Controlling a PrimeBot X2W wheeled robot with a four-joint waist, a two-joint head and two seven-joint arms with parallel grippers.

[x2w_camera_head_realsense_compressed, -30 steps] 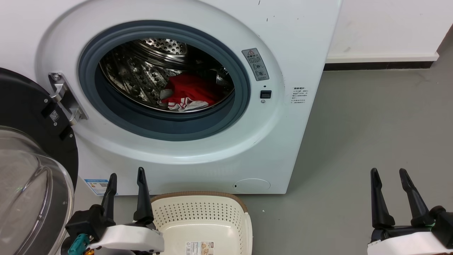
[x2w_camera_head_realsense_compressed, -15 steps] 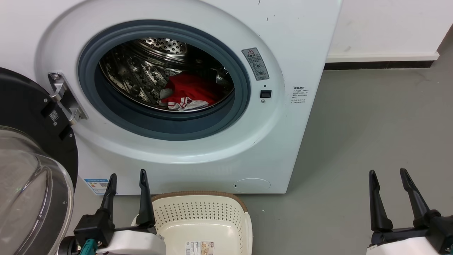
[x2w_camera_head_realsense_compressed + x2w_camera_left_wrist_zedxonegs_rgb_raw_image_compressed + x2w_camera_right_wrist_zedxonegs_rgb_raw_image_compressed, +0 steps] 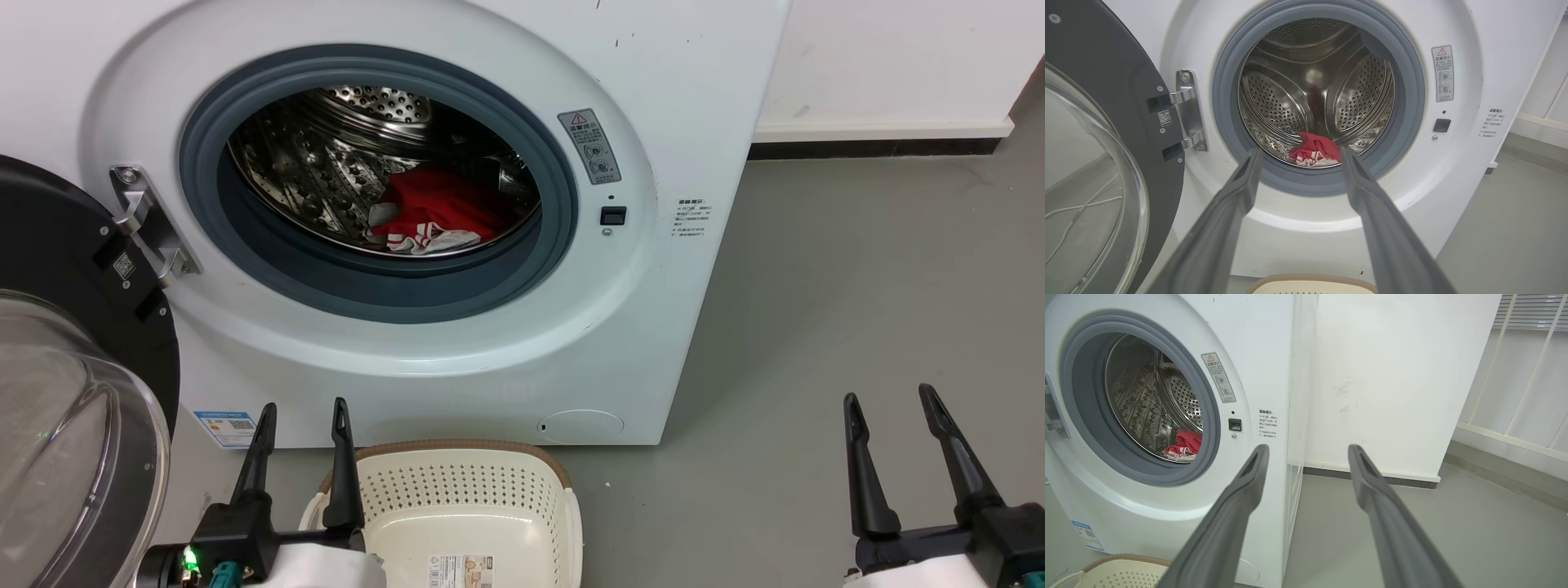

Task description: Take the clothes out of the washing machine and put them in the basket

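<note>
The white washing machine [image 3: 457, 343] stands with its door swung open to the left. Red clothes [image 3: 437, 214] with white bands lie low in the steel drum, also seen as clothes [image 3: 1315, 149] and clothes [image 3: 1186, 446]. The cream basket [image 3: 457, 482] with a brown rim sits on the floor in front of the machine; its bottom shows only a label. My left gripper [image 3: 304, 408] is open beside the basket's left end, and its own view points it at the porthole. Far to the right, over bare floor, my right gripper [image 3: 890, 396] is open with nothing in it.
The dark glass-domed door [image 3: 65, 392] hangs open at the left, close to my left arm. Grey floor [image 3: 857, 286] stretches to the right of the machine, ending at a white wall [image 3: 890, 65] with a dark skirting strip. A white railing [image 3: 1515, 396] stands further right.
My left gripper has drifted slightly right and lower in the head view, its arm sinking toward the bottom edge. The right gripper has shifted a little left. Clothes and basket lie unchanged.
</note>
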